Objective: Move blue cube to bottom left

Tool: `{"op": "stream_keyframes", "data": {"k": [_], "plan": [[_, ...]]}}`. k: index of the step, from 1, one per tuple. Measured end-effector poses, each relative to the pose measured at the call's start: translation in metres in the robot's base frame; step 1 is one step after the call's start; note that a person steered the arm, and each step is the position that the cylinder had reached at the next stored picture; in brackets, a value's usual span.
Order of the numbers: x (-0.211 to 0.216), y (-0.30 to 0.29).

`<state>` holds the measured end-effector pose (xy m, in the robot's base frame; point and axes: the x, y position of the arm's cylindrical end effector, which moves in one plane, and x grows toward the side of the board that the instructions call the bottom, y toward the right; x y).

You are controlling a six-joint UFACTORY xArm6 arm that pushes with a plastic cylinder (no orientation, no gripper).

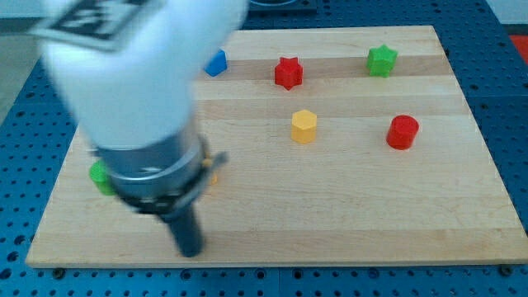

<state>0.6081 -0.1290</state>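
Arm body is closest to the camera, big, white and blurred, filling the view's upper left, with a dark collar below it and the rod coming down from that. My tip sits near the counter's bottom edge, left of centre, touching no block. No gripper on this rig, just the rod, so nothing to open or close. Blue cube is up near the view's top, left of centre, partly cut off by the arm; it's well apart from my tip and nowhere near bottom left. Red star is to its right in the same top band, green star further right near the top right corner. Yellow hexagonal block is mid-counter, red cylinder off to its right. Green block pokes out at the left edge behind the collar, shape can't be made out. An orange-yellow sliver shows just right of the collar, mostly hidden. No containers; all blocks lie loose on the wood, none touching. Blue perforated surface surrounds the counter.
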Motion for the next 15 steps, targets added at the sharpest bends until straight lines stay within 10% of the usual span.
{"op": "stream_keyframes", "data": {"k": [3, 11, 15], "plan": [[-0.056, -0.132], [-0.192, -0.015], [-0.161, -0.013]]}}
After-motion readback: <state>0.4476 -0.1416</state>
